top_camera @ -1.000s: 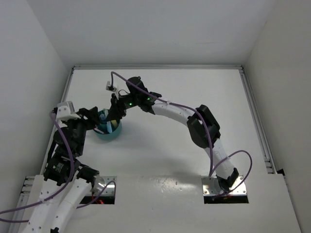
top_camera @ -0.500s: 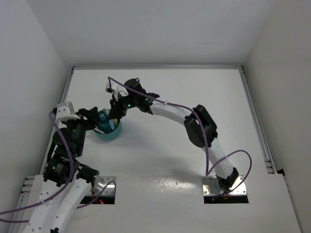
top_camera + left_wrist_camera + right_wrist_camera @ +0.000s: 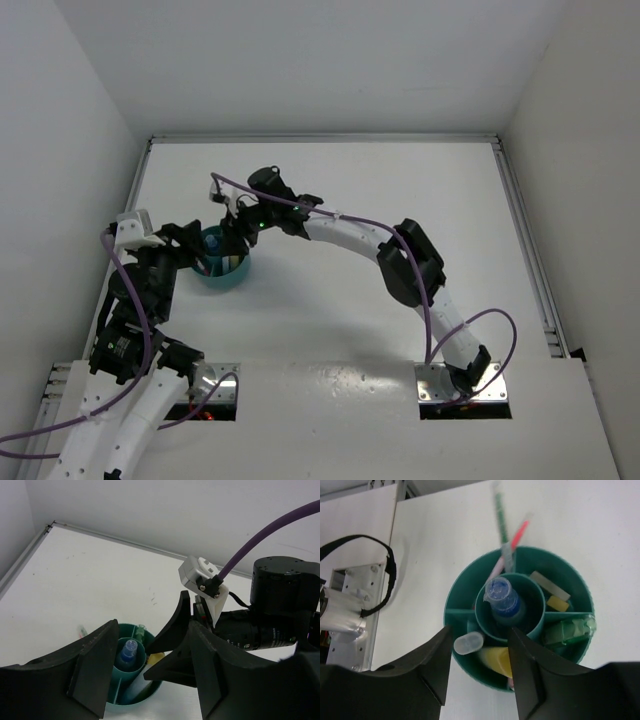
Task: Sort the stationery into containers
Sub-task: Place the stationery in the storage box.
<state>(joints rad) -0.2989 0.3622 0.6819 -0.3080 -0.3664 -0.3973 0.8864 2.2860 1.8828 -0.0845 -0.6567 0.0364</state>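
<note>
The round teal container point(image 3: 580, 587) with inner dividers sits right under my right gripper point(image 3: 480, 632), which is open with nothing between its fingers. A blue-capped bottle point(image 3: 504, 600) stands in the centre cup. A yellow marker point(image 3: 496, 660) with a clear cap lies in the near section, a mint marker point(image 3: 567, 631) to its right, and beige and yellow eraser bits point(image 3: 549, 585) behind that. Pink and green pens point(image 3: 517, 535) stick out at the back. In the top view the right gripper point(image 3: 228, 238) hangs over the container point(image 3: 225, 272). My left gripper point(image 3: 150, 630) is open, its fingers high up at the container's left edge.
The right arm point(image 3: 350, 235) arches across the table's middle from its base at the near right. Its wrist camera and purple cable point(image 3: 260, 540) fill the right of the left wrist view. The left wall and table rail point(image 3: 145, 170) run to the left of the container.
My right gripper has opened and shifted a little left over the container. The yellow marker it carried now lies in a container section. The left arm has not moved.
</note>
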